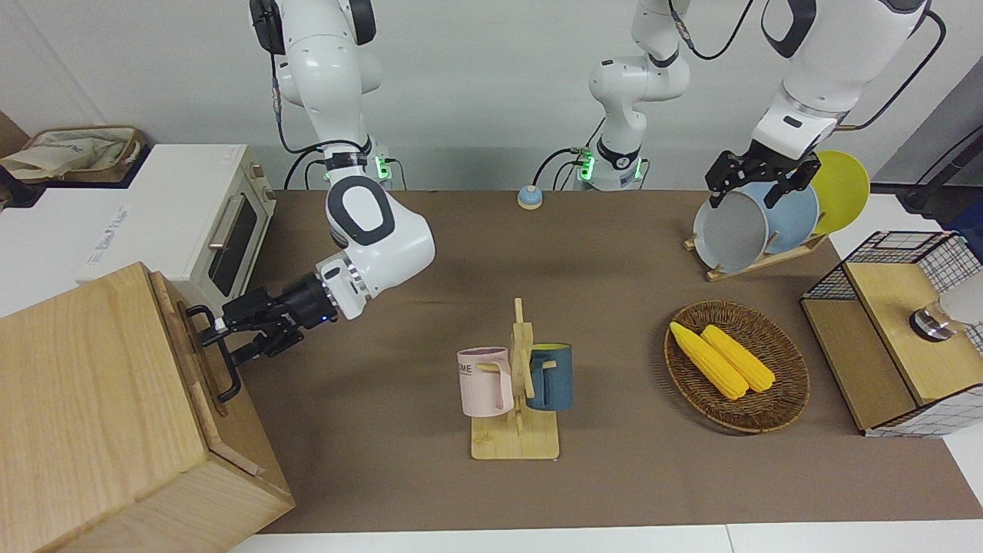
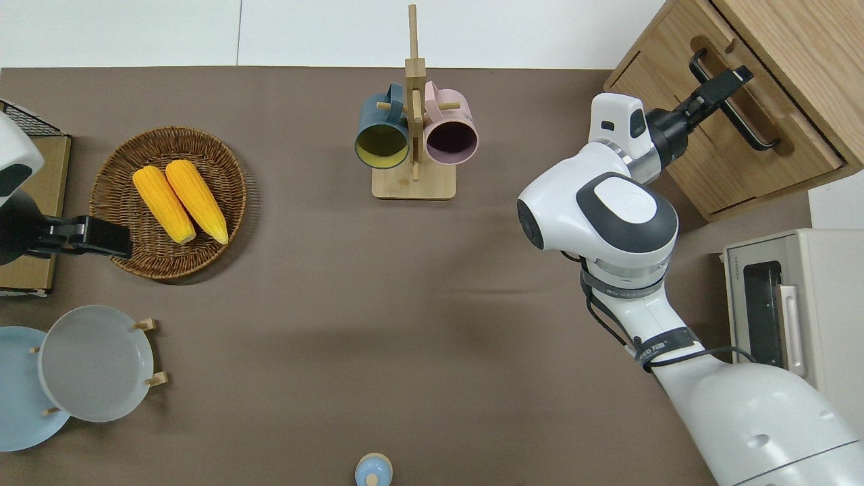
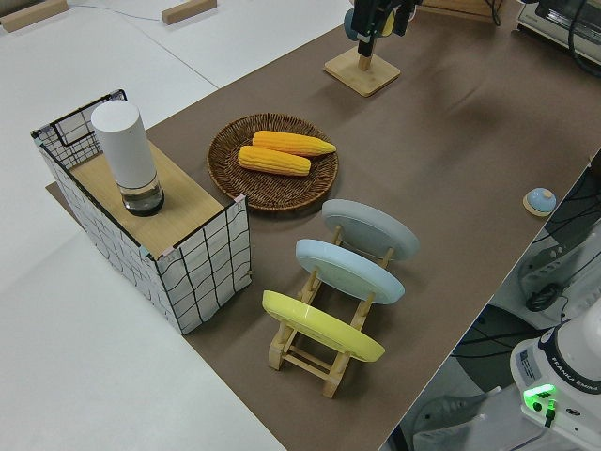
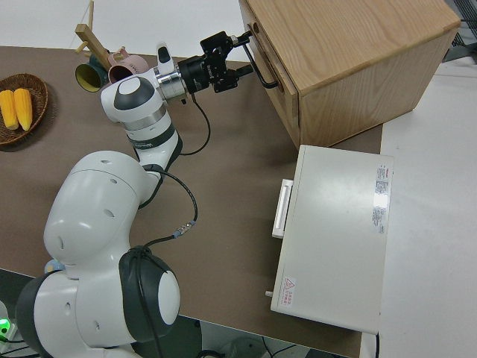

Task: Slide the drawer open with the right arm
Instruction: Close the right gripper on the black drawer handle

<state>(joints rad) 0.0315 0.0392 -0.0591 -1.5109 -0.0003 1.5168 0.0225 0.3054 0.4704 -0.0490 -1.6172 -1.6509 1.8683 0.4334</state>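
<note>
The drawer (image 1: 192, 361) is the top, shallow front of the pale wooden cabinet (image 1: 84, 407) at the right arm's end of the table, and it looks closed. Its black bar handle (image 1: 223, 365) also shows in the overhead view (image 2: 749, 121) and the right side view (image 4: 262, 67). My right gripper (image 1: 228, 340) is at about the handle's middle, open, with one finger above the bar and one below. It also shows in the overhead view (image 2: 725, 84) and the right side view (image 4: 237, 54). The left gripper (image 1: 756, 180) is parked.
A white toaster oven (image 1: 223, 230) stands beside the cabinet, nearer the robots. A mug rack (image 1: 516, 384) stands mid-table. A basket with corn (image 1: 776, 407), a plate rack (image 1: 756, 223) and a wire-mesh box (image 1: 898, 330) are toward the left arm's end.
</note>
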